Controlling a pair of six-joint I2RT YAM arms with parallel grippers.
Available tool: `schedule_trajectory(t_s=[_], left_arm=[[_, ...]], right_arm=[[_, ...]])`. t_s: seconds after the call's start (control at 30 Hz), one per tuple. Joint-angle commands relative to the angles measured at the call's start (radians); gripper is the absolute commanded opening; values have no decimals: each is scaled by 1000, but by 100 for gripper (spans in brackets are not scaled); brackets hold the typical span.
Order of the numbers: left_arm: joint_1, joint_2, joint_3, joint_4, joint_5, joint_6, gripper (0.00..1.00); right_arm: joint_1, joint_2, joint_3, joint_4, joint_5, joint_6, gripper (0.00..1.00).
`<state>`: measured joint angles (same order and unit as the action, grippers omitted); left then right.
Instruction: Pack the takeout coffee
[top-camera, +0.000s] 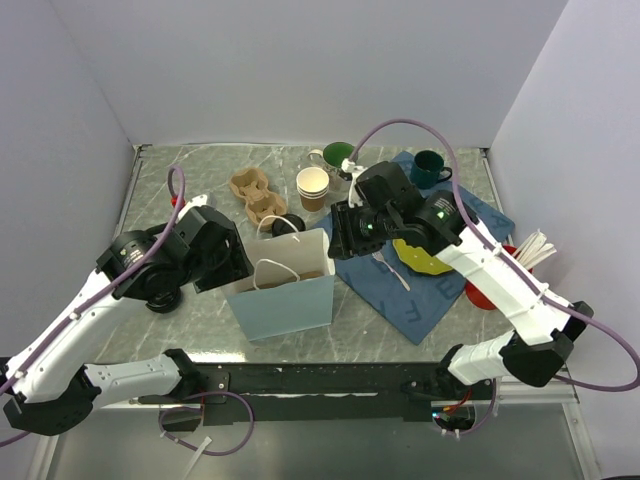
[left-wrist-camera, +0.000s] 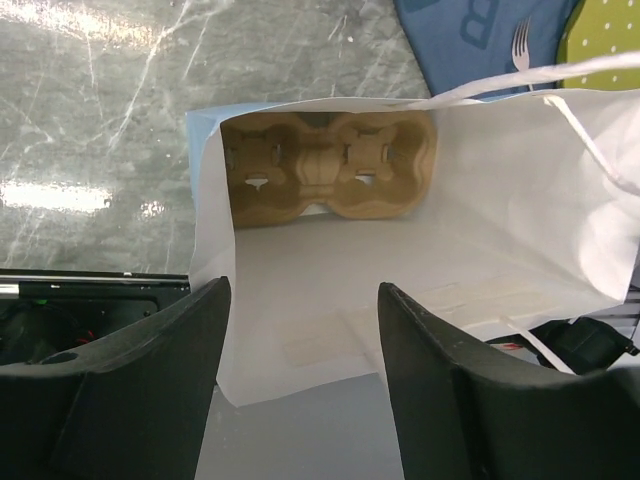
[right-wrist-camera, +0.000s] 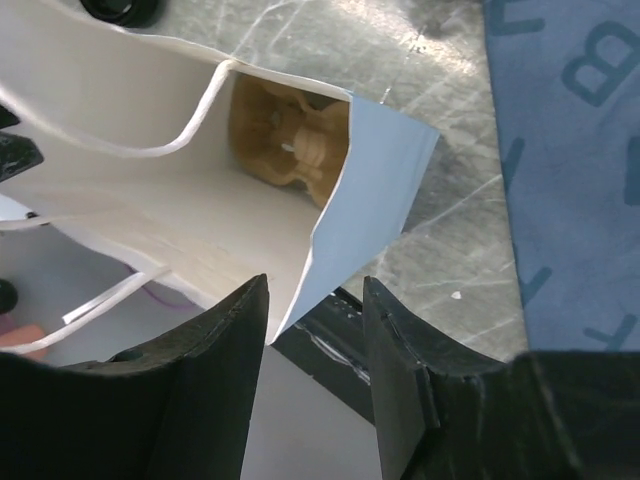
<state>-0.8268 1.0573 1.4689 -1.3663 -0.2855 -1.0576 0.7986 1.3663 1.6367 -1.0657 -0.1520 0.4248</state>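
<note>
Pale-blue paper bag (top-camera: 285, 295) is holding a brown pulp tray (left-wrist-camera: 325, 165). Left claw (left-wrist-camera: 302, 290) is gaping wide; right claw (right-wrist-camera: 315, 285) narrower.

From above we overlook whole grey marbled counter (top-camera: 215, 165); both wrist views peer close into same pale-blue paper bag (top-camera: 285, 300).
</note>
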Motion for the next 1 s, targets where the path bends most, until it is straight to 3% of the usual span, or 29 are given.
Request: schedule_trajectory(t_s=[0.0,0.3,0.4,0.43,0.47,0.6,0.77,0.97], left_arm=[[3,-3,-4,-7,-4,34,66],[15,-13,22,-8,-93,60,63],[32,-14,31,-7,-113,90,68],[41,-13,33,-8,-116,114,69],[48,-14,33,-7,-124,122,68],[61,-19,42,-5,-158,159,69],[63,6,108,-5,-172,248,68],[72,-2,25,-5,-164,234,61]], right_arm=[[4,23,41,1,29,-32,50],[5,65,29,47,6,-15,47],[10,71,28,52,28,-15,32],[11,71,25,56,31,-14,20],[11,63,22,59,37,-14,15],[11,40,-14,73,48,-12,2],[13,13,-54,93,45,-1,0],[14,-9,-81,119,37,22,0]])
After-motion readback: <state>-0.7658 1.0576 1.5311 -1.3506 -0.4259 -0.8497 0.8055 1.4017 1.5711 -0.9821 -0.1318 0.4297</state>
